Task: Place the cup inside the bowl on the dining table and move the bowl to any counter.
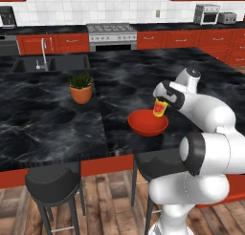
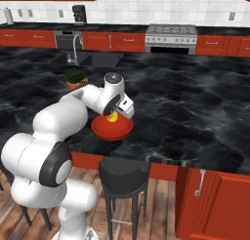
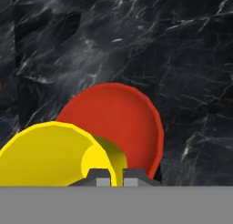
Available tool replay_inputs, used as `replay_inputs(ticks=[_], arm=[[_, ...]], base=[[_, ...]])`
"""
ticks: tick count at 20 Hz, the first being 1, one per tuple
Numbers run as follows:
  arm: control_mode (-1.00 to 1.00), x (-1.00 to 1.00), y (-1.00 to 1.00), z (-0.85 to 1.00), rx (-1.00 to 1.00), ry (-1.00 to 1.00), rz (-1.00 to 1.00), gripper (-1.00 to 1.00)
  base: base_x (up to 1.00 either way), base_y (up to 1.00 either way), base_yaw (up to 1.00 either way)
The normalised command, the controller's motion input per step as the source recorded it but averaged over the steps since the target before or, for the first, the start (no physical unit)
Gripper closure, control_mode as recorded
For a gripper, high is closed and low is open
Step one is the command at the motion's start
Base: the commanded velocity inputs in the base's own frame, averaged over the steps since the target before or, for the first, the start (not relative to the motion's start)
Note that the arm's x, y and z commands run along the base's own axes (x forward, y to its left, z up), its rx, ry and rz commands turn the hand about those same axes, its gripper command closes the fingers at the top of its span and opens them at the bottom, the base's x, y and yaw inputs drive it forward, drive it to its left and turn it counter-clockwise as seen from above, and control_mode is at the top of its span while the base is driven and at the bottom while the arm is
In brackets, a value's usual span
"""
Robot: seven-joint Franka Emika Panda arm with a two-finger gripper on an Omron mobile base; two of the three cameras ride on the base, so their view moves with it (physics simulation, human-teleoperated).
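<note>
The small yellow cup (image 1: pixel 160 107) with a red patch hangs just above the red-orange bowl (image 1: pixel 146 124), held tilted in my gripper (image 1: pixel 161 104), which is shut on its rim. The bowl sits near the front edge of the dining table (image 1: pixel 57 119), above a stool. From the right side the cup (image 2: pixel 114 117) shows over the bowl (image 2: pixel 112 129), under my hand (image 2: pixel 122 110). In the hand view the cup (image 3: pixel 50 155) looms large at lower left, with the bowl (image 3: pixel 123 123) behind it and my gripper (image 3: pixel 116 176) pinching the cup's wall.
An orange plant pot (image 1: pixel 81 89) stands on the table left of the bowl. Two black stools (image 1: pixel 52 184) stand in front of the table. A sink (image 1: pixel 50 63) is set in the far side. The counter (image 1: pixel 182 38) with red drawers and a stove (image 1: pixel 111 36) runs along the back wall.
</note>
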Motion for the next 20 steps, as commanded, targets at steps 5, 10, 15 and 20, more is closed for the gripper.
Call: replay_inputs(ticks=[5,10,15,20], arm=[[-1.0,-0.01,0.12,0.0,-0.01,0.0,0.0,1.0],[-1.0,0.0,0.0,-0.06,0.0,0.0,0.0,1.0],[-1.0,0.01,0.0,-0.16,-0.01,0.0,0.0,1.0],[-1.0,0.03,0.07,-0.07,-0.01,0.0,0.0,1.0]], base=[[0.0,0.0,0.0],[0.0,0.0,0.0],[0.0,0.0,0.0],[0.0,0.0,0.0]])
